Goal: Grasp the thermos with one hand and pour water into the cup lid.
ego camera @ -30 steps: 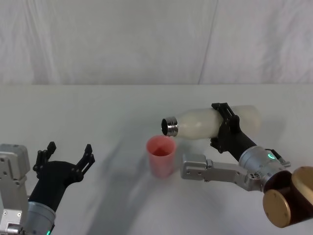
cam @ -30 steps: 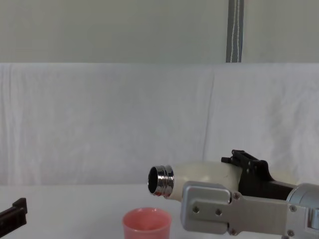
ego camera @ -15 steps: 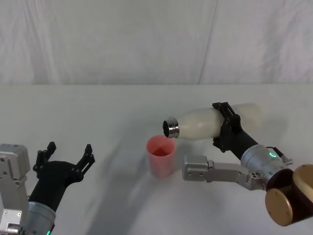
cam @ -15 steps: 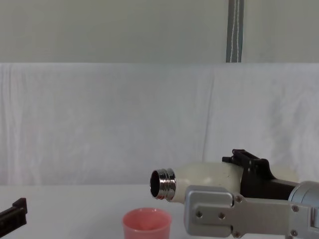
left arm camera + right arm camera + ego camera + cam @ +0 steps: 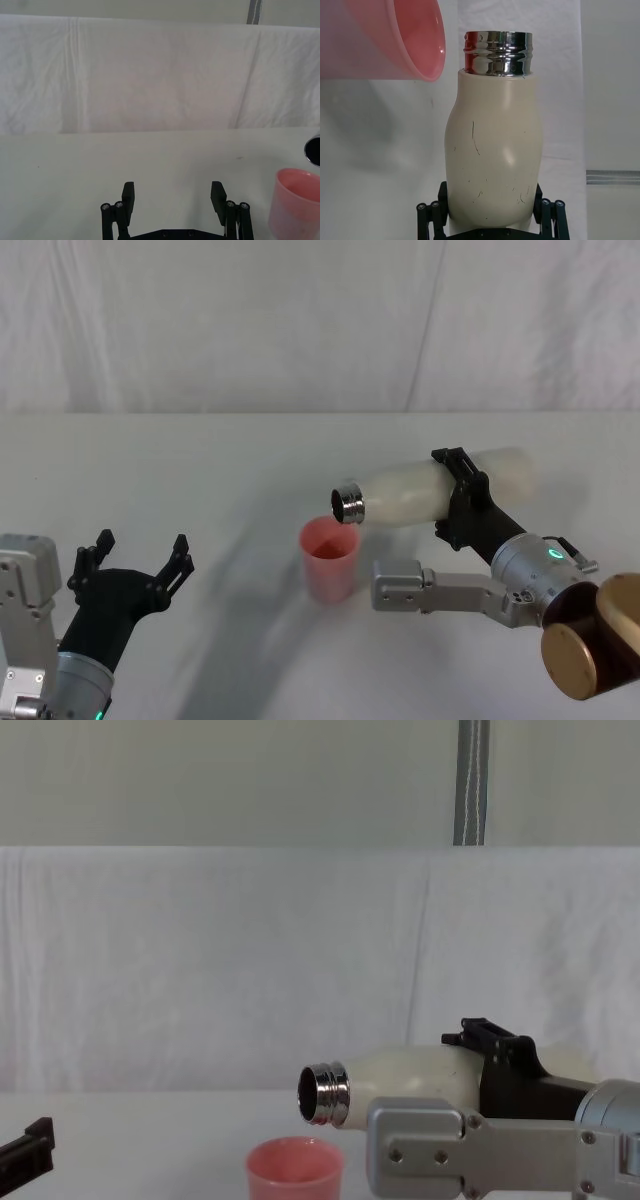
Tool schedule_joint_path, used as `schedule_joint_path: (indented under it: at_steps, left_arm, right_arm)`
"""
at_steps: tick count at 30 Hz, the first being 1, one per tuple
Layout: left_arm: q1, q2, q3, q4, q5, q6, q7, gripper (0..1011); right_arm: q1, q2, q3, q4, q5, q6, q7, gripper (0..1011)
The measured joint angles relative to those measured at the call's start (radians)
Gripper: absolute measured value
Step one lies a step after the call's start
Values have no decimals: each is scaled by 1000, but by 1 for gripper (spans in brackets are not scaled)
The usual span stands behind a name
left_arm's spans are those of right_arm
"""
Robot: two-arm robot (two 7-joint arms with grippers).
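Note:
The cream-white thermos point(image 5: 415, 496) lies nearly level in the air, its chrome neck point(image 5: 348, 505) dipped a little over the far rim of the pink cup lid point(image 5: 330, 562). My right gripper point(image 5: 456, 496) is shut on the thermos body. The chest view shows the thermos point(image 5: 420, 1072) mouth just above the cup lid point(image 5: 295, 1173). In the right wrist view the thermos point(image 5: 492, 150) stands between my fingers, with the cup lid point(image 5: 385, 40) beside its neck. My left gripper point(image 5: 140, 548) stands open over the table at the near left, well apart from the cup lid point(image 5: 295, 205).
The white table point(image 5: 250, 460) runs back to a white cloth backdrop point(image 5: 300, 320). A grey pole point(image 5: 470, 780) rises behind the backdrop. My right forearm point(image 5: 450, 592) is held above the table to the right of the cup lid.
The thermos has tipped slightly further, its mouth sinking a little toward the cup lid. The left arm has not moved.

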Motion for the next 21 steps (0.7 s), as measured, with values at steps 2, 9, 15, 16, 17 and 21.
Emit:
schedule_joint_path:
  at_steps: [2,9,15,16,17,21]
  left_arm:
    - [0,0,0,0,0,0,0,1001]
    - [0,0,0,0,0,0,0,1001]
    - [0,0,0,0,0,0,0,1001]
    - [0,0,0,0,0,0,0,1001]
    - [0,0,0,0,0,0,0,1001]
    - [0,0,0,0,0,0,0,1001]
  right_arm:
    - [1,1,-1,-1,-2,1,1,962]
    - [5,8,-9,-9,-14,4,9,962]
    - [5,14,-14,-14,-22,6,15,962]
    - [5,15,-16,-16,-25,7,16,962]
    - [4,16,-16,-17,-26,8,17,962]
    - [5,18,-18,-19,-30,9,17,962]
